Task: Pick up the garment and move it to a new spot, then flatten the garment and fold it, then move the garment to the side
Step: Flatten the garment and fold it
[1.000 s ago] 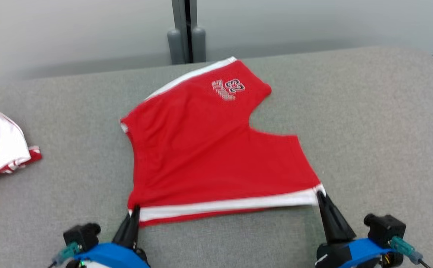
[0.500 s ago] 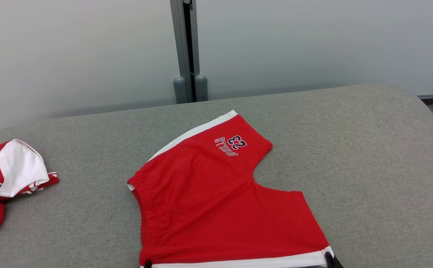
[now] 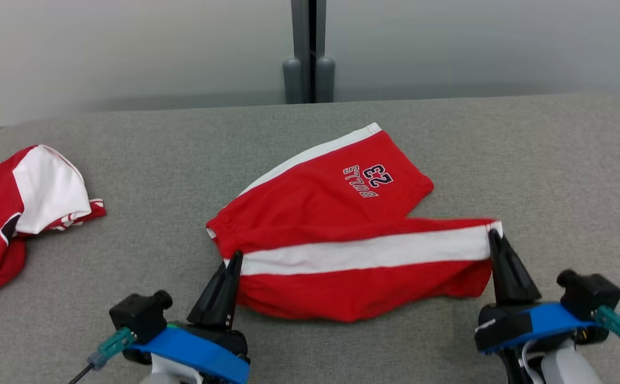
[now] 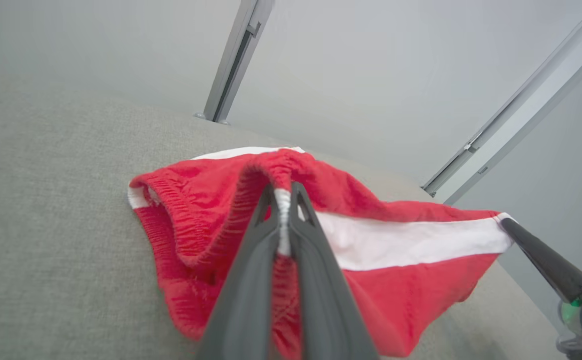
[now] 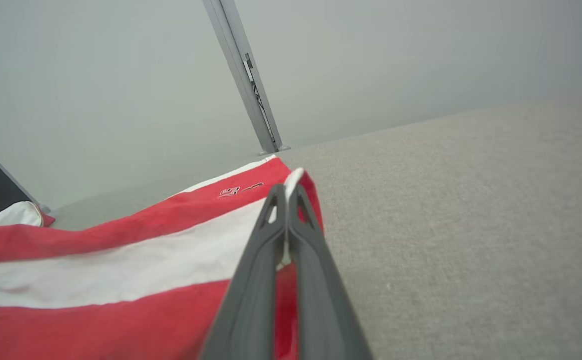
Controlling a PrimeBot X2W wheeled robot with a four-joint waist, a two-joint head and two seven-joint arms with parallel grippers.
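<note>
Folding underway: left pincer (image 3: 233,261) and right pincer (image 3: 493,240), clamped tight on red shorts (image 3: 341,202), have lifted the striped near edge off the bench (image 3: 528,160); fold half done.

The garment (image 3: 331,213) is laid near the middle of the table (image 3: 555,160), and its near edge is held up over the part lying flat. That edge is pinched at its left end by the left gripper (image 3: 233,260) and at its right end by the right gripper (image 3: 493,238). A second garment (image 3: 16,213) is placed well apart, at the table's left edge. A post (image 3: 308,53) is set behind the table.
</note>
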